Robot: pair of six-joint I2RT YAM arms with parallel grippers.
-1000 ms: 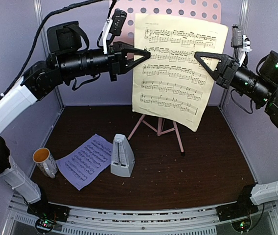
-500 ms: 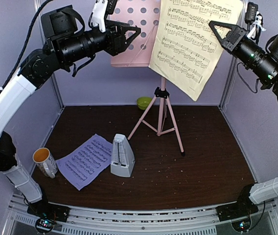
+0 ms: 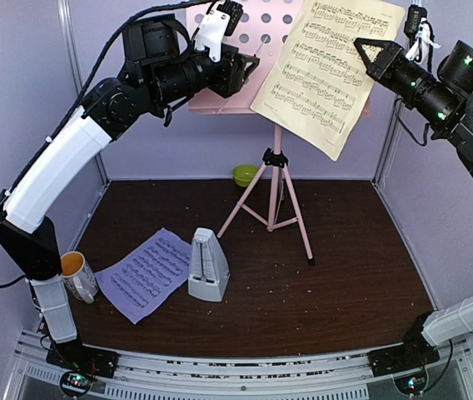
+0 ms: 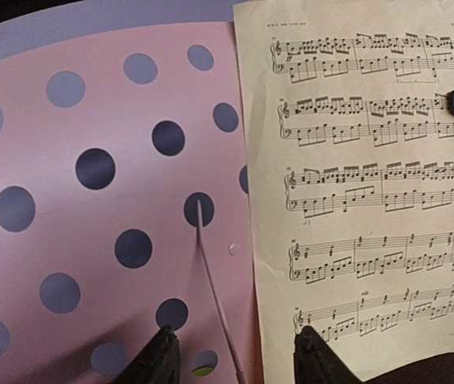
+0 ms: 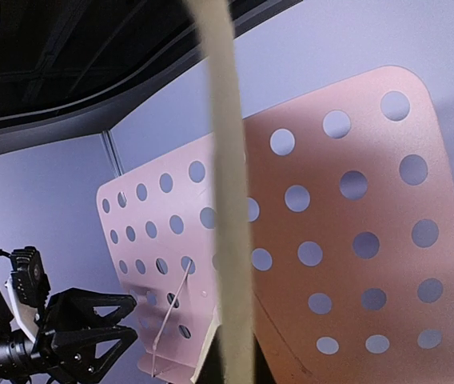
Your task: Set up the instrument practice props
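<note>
The right arm's fingers are clamped on the right edge of the yellow sheet, holding it up in front of the right half of the pink stand, whose legs are planted near the middle of the far edge of the surface. The sheet hangs askew: its long axis leans, and the lower corner drops below the stand's holed plate. In the right wrist view the paper is edge-on, apart from the plate behind it. So the coming move, as I judge it, turns on squaring the sheet and pressing it back onto the plate.

The left arm's fingers are spread with nothing held (a thin wire holder sits between them); the sheet lies just to their right. The lavender sheet and the metronome wait near the near-left corner.
</note>
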